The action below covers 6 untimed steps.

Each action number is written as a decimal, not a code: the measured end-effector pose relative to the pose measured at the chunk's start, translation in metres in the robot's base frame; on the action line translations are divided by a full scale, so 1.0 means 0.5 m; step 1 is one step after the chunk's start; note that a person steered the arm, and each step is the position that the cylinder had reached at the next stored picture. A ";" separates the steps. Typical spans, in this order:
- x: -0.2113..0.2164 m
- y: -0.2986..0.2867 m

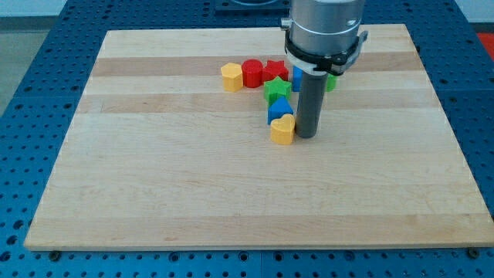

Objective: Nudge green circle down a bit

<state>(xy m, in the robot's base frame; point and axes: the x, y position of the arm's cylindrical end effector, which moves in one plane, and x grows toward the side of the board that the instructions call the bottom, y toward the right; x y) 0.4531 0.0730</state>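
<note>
Our tip (306,136) rests on the wooden board (193,201) just right of centre, touching or nearly touching the yellow heart (282,130) at its left; a bare rod, it clamps nothing. Above the heart we see a blue block (279,110), then a green star (277,90). The green circle (331,82) peeks out behind the rod's right side, mostly hidden. Toward the upper centre sit a red star (275,71), a red cylinder (252,72) and a yellow hexagon (231,77).

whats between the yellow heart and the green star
A blue block sits between the yellow heart and the green star, in the camera view.
</note>
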 end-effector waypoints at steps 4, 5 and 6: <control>-0.071 0.052; -0.143 0.051; -0.181 0.050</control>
<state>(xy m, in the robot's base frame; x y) 0.3625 0.0982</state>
